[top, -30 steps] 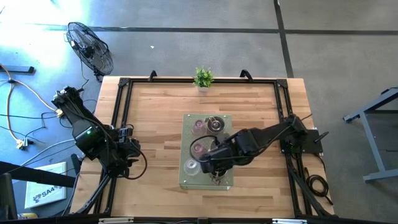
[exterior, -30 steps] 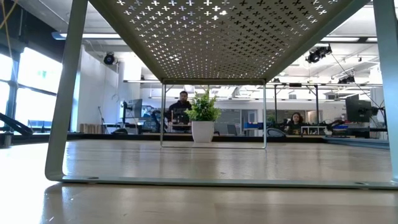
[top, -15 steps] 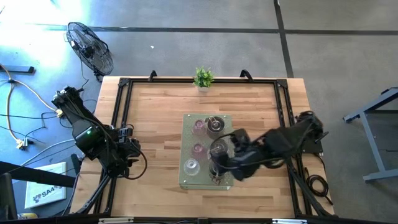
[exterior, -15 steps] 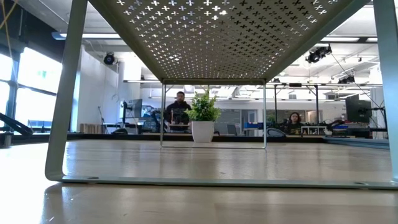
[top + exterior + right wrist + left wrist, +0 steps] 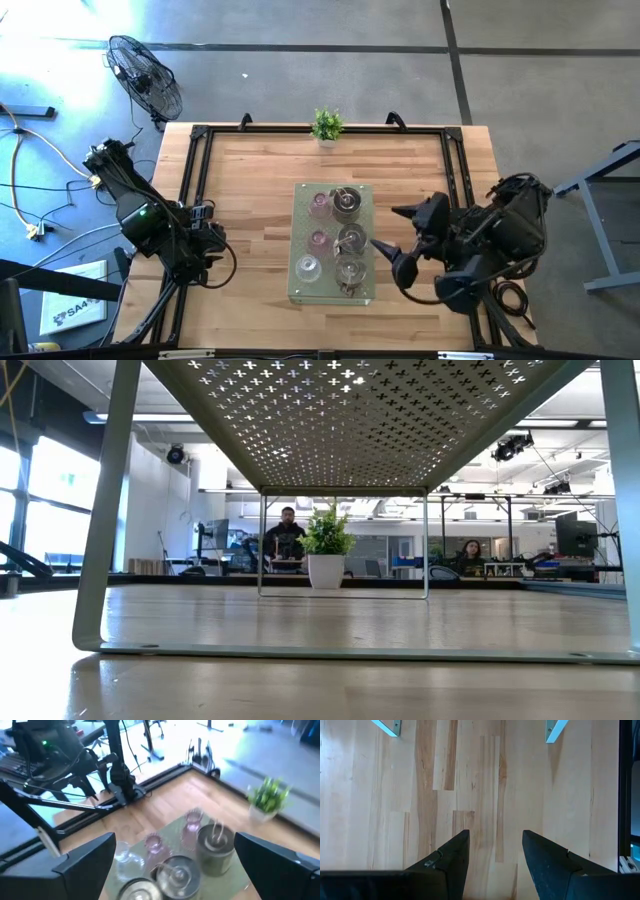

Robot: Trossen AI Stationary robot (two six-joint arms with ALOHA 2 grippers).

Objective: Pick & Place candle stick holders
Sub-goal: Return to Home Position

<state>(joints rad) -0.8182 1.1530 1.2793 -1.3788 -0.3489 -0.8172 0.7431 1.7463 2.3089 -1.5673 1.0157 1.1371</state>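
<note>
The six candle stick holders [image 5: 335, 238] stand on top of a pale perforated shelf [image 5: 300, 225] in the middle of the wooden table [image 5: 250, 190], in two rows of three. The row on the left arm's side has two pink glass holders [image 5: 320, 204], with a clear glass holder [image 5: 308, 267] at the end farthest from the potted plant [image 5: 326, 125]. The row on the right arm's side is three silver holders [image 5: 345, 202]. The right gripper [image 5: 384, 228] sits just off the shelf's right edge with its fingers spread wide. It holds nothing and touches none of the holders (its wrist view looks across all six of them towards the plant). The left gripper [image 5: 495, 836] waits at the table's left side, also spread and empty, over bare wood. From table height the shelf's underside fills the upper part of the low view, with the plant beyond it and two people [image 5: 288, 530] far back in the room.
</note>
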